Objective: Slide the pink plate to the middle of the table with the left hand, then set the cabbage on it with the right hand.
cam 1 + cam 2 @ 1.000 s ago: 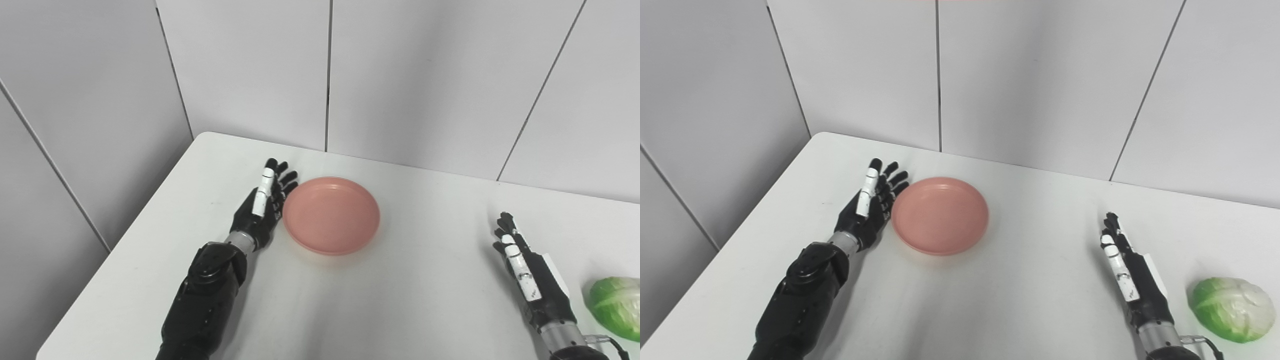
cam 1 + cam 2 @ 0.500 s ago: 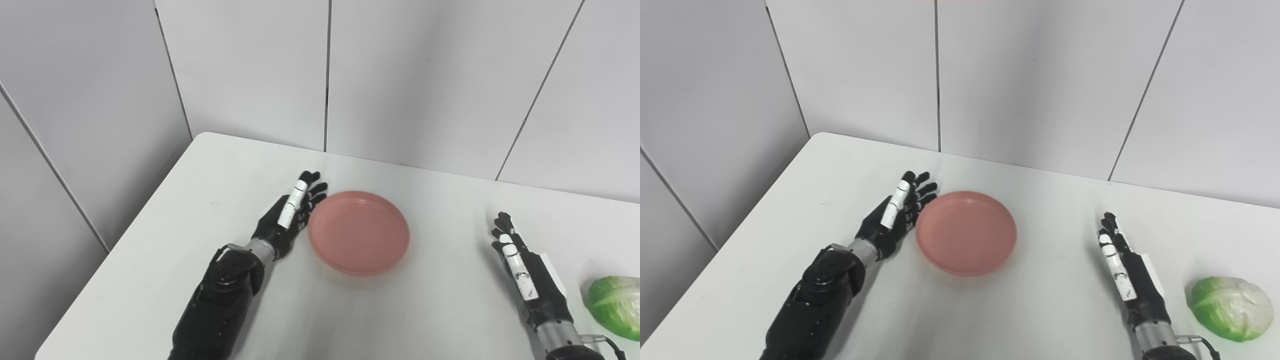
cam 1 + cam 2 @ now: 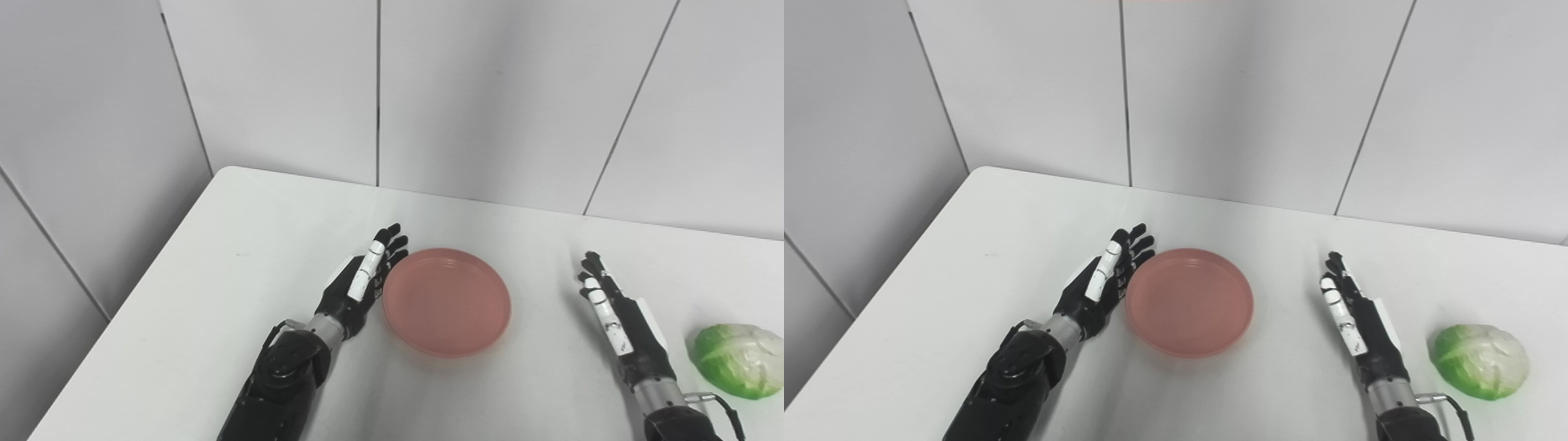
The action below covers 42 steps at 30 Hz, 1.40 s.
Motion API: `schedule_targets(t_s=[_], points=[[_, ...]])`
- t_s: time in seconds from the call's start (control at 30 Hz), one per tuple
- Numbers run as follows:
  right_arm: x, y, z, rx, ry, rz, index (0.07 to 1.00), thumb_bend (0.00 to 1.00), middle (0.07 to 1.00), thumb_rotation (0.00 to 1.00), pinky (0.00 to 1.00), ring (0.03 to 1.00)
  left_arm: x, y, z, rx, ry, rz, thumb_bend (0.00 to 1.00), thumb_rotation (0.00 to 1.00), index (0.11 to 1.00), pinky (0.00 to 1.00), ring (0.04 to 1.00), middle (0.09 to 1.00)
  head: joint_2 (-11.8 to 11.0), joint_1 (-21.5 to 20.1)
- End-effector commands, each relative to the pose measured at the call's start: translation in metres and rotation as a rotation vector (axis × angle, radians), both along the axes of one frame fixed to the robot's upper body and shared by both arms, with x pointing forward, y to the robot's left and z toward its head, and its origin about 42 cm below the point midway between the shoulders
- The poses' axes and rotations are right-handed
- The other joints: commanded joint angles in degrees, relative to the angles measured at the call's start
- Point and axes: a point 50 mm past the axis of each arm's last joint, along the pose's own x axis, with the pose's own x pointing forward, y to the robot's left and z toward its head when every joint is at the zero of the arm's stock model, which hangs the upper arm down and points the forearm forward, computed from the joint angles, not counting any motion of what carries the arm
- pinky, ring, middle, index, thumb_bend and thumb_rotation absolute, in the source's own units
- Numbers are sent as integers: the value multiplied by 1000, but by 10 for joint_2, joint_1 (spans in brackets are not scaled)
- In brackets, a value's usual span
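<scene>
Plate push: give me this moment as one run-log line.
left hand open, against plate left rim | plate mid-table, empty | right hand open, idle | cabbage on table, right of right hand

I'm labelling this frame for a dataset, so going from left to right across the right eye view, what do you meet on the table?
left hand → pink plate → right hand → cabbage
</scene>
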Motion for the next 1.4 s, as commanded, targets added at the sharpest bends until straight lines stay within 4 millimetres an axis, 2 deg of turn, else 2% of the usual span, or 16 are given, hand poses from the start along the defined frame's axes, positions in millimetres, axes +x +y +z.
schedule_targets(t_s=[0.0, 0.2, 0.43, 0.7, 1.17, 1.37], points=[[-2, 9, -7, -7, 45, 27, 965, 387, 955, 1000, 905, 932, -7, -14, -9, -39, 59, -69, 721, 1000, 998, 996, 984, 992, 1, -2], [-1, 13, -6, -11, 47, 30, 960, 378, 954, 1000, 897, 930, -10, -15, -15, -73, 110, -99, 742, 1000, 969, 974, 961, 964, 4, -24], [-1, 18, -6, -20, 54, 29, 953, 397, 943, 1000, 887, 921, -18, -18, -22, -85, 125, -175, 754, 1000, 989, 963, 968, 974, 9, -50], [0, 20, -6, -40, 49, 25, 945, 411, 935, 1000, 875, 911, -21, -16, -23, -84, 138, -205, 770, 1000, 985, 975, 977, 979, 13, -59], [1, 22, -3, -35, 52, 14, 947, 401, 939, 1000, 878, 912, -17, -8, -32, -71, 148, -173, 773, 1000, 997, 969, 976, 981, 19, -80], [1, 22, 8, -46, -18, -26, 931, 447, 933, 1000, 896, 920, -14, -3, -34, -60, 135, -138, 762, 1000, 992, 958, 968, 976, 21, -104]])
